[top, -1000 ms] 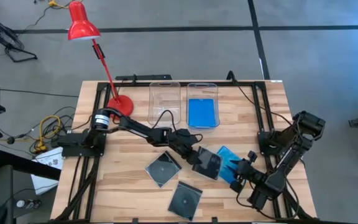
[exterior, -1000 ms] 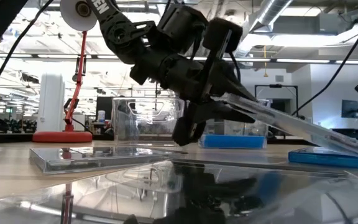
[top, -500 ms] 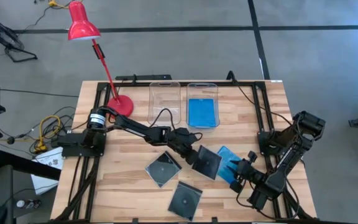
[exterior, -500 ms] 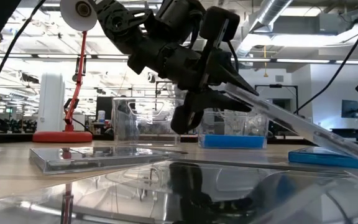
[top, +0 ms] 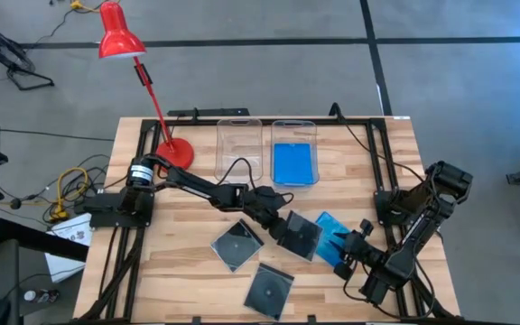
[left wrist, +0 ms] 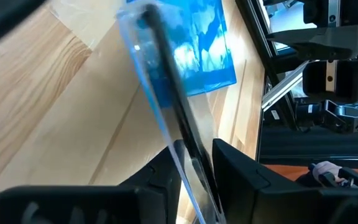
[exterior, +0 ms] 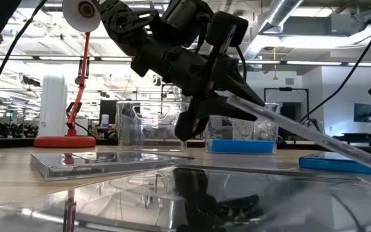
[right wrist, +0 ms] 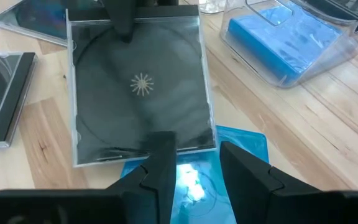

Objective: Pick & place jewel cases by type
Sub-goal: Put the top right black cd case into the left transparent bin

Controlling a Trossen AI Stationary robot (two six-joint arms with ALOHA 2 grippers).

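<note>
My left gripper [top: 278, 223] pinches one edge of a clear jewel case [top: 301, 236], holding it tilted, its far edge resting on the blue jewel case [top: 332, 236] ahead. My left arm reaches low across the table. My right gripper [top: 344, 255], fingers parted, holds nothing beside that blue case.

Red lamp [top: 120, 36] at the table's far left. Two clear bins just right of the lamp base: empty bin [top: 239, 144], then bin [top: 294, 153] with a blue case [top: 293, 163] inside. Left gripper [top: 278, 223] nearer than the bins, on a dark case [top: 301, 236], apparently gripping its edge. Blue case [top: 332, 236] beside it, right gripper [top: 348, 249] at that. Two more dark cases [top: 236, 244] [top: 269, 289] lie nearer still.
</note>
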